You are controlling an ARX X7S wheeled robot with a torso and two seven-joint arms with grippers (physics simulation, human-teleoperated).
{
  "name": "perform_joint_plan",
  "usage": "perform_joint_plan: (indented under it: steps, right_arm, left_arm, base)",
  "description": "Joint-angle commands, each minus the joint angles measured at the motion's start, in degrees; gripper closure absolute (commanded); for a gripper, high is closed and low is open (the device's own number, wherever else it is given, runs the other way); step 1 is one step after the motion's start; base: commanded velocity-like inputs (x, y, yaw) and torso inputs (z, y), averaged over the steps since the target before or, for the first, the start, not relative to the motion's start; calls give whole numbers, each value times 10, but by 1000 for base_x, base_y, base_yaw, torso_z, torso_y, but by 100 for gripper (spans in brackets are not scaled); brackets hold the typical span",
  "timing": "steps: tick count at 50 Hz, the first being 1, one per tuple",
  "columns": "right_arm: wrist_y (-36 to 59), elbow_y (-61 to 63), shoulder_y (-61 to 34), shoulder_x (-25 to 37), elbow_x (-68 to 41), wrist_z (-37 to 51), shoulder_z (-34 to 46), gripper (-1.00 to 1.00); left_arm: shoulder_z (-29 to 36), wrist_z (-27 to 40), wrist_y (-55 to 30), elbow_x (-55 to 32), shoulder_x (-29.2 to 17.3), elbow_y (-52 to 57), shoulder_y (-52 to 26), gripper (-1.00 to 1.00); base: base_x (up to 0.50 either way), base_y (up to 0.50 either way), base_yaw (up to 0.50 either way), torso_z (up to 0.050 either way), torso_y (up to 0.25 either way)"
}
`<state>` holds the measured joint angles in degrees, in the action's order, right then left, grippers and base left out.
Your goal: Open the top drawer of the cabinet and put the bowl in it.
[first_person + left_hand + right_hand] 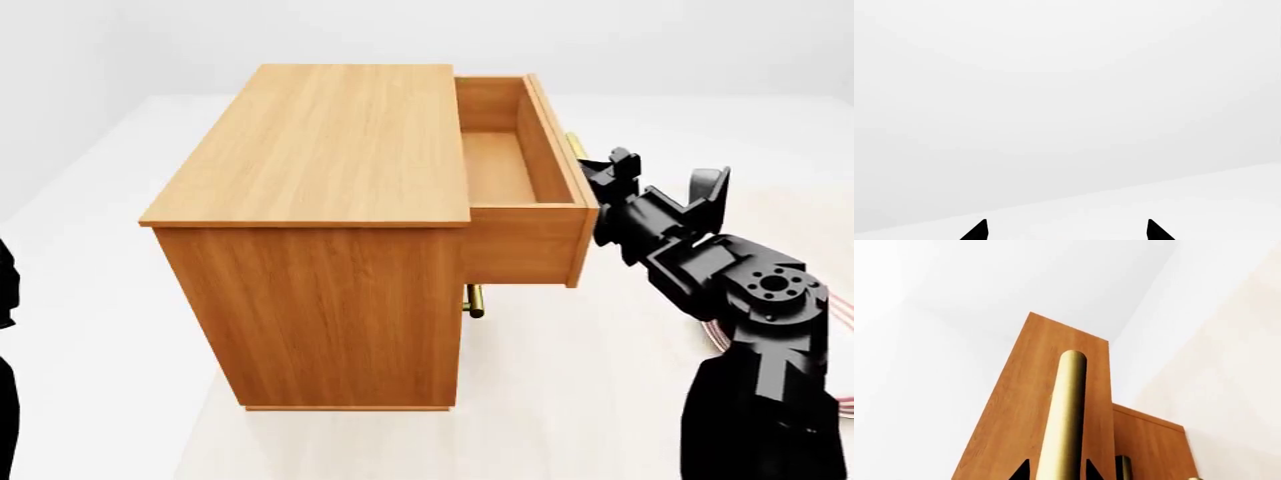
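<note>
The orange-brown cabinet [314, 140] stands in the middle of the head view. Its top drawer [501, 165] is pulled out to the right and its inside shows bare wood. My right gripper [607, 175] is at the drawer's front, shut on the brass handle [577, 148]. In the right wrist view the handle [1066, 410] runs between the two fingertips of the gripper [1056, 472], in front of the drawer front [1014, 410]. My left gripper [1066, 230] is open and empty, facing white floor and wall. The bowl is out of view.
A lower drawer's brass handle [473, 300] shows under the open drawer and also in the right wrist view [1123, 467]. Part of my left arm [6, 290] shows at the head view's left edge. Pale floor surrounds the cabinet.
</note>
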<state>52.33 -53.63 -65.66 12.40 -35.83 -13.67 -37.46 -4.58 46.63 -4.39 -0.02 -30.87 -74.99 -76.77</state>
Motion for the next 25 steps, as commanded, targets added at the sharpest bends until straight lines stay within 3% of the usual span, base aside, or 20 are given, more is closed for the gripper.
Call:
perform_joint_plan:
  steps: [1,15,16,25]
  right_arm:
    - [-1,-13,0,16,-24,-16,14,100]
    - [-15,-41,-8,21,-16,-42,29,100]
    - [-16,-43,-8,21,-14,-43,30,-100]
    - [-27,-70,-15,24,-8,-50,36,-100]
  left_arm:
    - [0,-2,1,0,0,0,-1,-100]
    - [4,0,6,1,0,0,1,-100]
    - [4,0,6,1,0,0,0,-100]
    - [5,-1,7,1,0,0,0,-100]
  base:
    - [0,0,0,0,0]
    - [0,0,-1,0,1]
    - [0,0,0,0,0]
    - [0,0,0,0,0]
